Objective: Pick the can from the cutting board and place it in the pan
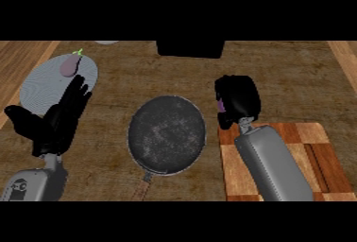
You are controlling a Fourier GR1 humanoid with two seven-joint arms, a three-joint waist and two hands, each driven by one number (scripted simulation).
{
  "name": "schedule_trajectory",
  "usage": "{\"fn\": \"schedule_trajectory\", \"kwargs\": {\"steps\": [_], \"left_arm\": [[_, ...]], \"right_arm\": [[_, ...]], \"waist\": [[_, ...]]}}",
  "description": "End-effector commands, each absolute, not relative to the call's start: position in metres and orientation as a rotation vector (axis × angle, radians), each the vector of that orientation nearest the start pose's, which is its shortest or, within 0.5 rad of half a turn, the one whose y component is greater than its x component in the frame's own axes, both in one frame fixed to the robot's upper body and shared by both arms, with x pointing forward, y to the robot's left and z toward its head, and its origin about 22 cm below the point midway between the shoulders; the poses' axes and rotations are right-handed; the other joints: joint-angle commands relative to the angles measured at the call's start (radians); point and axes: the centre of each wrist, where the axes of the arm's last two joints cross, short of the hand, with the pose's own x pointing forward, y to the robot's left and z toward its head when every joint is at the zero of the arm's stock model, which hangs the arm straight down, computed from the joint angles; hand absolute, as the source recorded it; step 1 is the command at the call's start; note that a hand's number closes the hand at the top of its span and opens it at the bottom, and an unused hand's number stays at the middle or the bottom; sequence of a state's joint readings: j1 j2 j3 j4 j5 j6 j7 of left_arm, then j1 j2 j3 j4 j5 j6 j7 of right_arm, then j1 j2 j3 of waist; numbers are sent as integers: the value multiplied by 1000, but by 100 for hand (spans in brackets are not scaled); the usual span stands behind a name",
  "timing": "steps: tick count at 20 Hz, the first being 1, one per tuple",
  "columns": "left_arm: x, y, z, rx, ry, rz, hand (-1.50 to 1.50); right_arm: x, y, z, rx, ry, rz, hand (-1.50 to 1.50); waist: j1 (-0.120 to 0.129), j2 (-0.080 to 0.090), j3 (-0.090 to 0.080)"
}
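Purple can (221,105) gripped in curled right robot hand (238,98), beside pan (167,132); left robot hand (59,120) open.

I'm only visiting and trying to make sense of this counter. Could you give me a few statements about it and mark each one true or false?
1. The pan has nothing in it. True.
2. The right hand lies flat and open on the cutting board. False: its fingers are curled round a purple can, at the board's far left corner.
3. A plate lies to the left of the pan. True.
4. The left hand is holding the pan. False: it is open with straight fingers, over the plate's near edge and apart from the pan.
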State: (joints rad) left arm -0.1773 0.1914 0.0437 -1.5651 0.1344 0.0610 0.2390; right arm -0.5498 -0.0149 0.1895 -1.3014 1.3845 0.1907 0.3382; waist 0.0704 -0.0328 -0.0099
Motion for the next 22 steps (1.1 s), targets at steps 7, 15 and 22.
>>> {"fn": "schedule_trajectory", "kwargs": {"steps": [7,15,22], "left_arm": [[292,242,61,2,-1515,-80,0],[300,229,64,-33,-1523,-91,0],[303,240,64,12,-1523,-60,0]], "right_arm": [[338,-48,160,-1528,-1188,839,150],[329,-9,180,-1634,-1056,548,150],[324,3,178,-1616,-1078,464,150]], "waist": [[101,19,3],[101,37,5],[47,36,7]]}}
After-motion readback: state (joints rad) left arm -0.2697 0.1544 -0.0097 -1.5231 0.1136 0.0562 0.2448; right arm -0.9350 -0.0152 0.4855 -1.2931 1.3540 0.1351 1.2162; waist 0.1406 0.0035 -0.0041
